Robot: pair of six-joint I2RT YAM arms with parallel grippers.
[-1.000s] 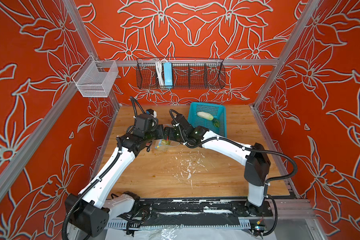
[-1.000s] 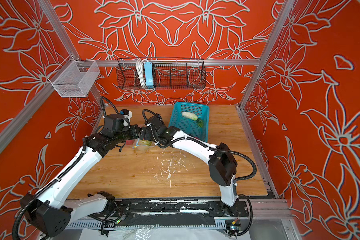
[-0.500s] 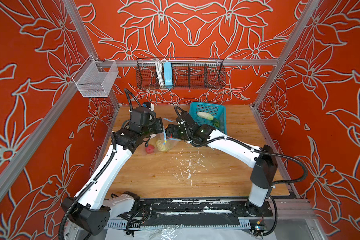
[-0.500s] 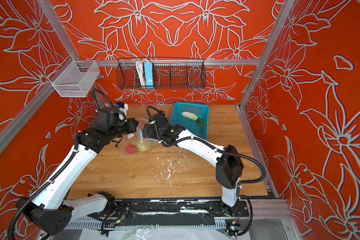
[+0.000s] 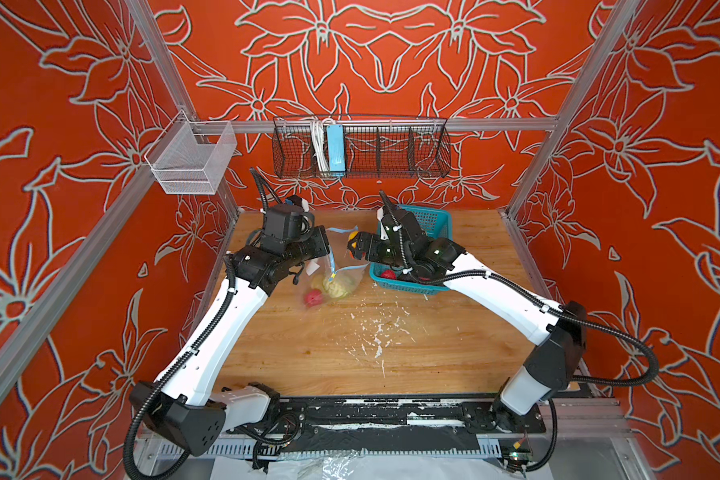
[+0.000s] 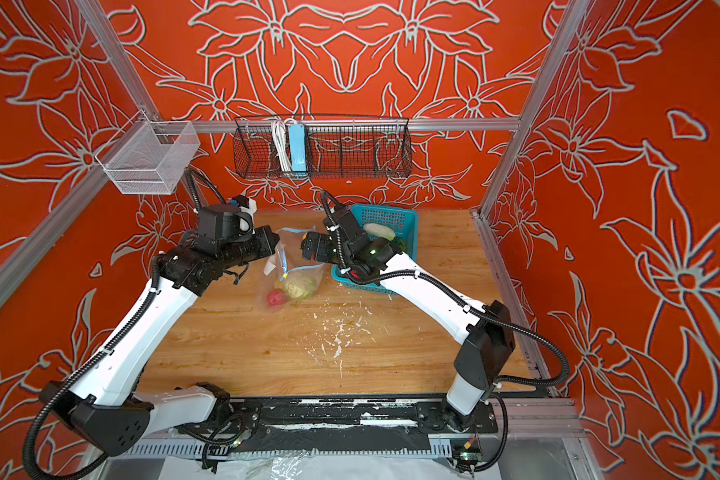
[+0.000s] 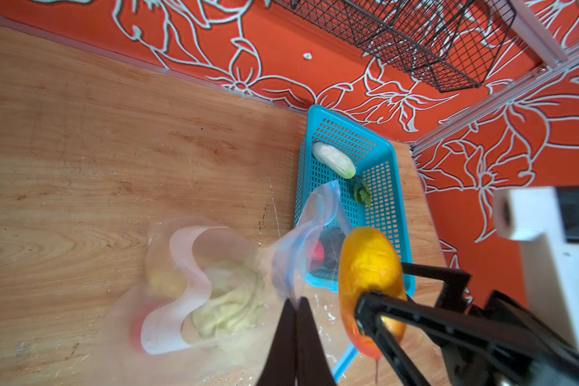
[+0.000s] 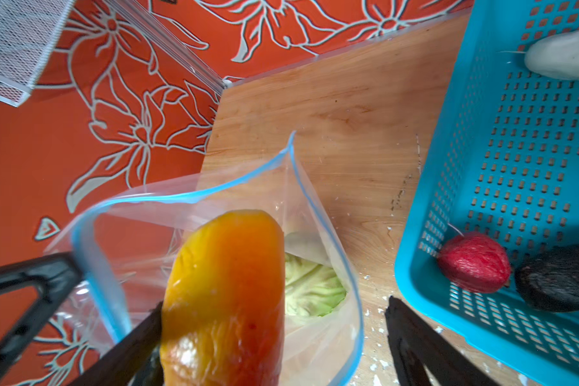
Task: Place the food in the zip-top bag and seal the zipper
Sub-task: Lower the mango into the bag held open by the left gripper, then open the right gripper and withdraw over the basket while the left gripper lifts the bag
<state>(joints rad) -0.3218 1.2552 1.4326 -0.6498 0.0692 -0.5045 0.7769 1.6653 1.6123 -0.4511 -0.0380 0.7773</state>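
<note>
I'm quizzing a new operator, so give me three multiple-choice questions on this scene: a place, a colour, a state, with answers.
1. Where is the white radish? A in the teal basket; B in the wire rack; C on the bare table.
2. What colour is the zipper? A red; B light blue; C black.
3. How is the mouth of the zip-top bag? A zipped shut; B open; C knotted.
Answers: A, it lies inside the basket; B, the strip shows light blue; B, it gapes, cabbage visible inside.
</note>
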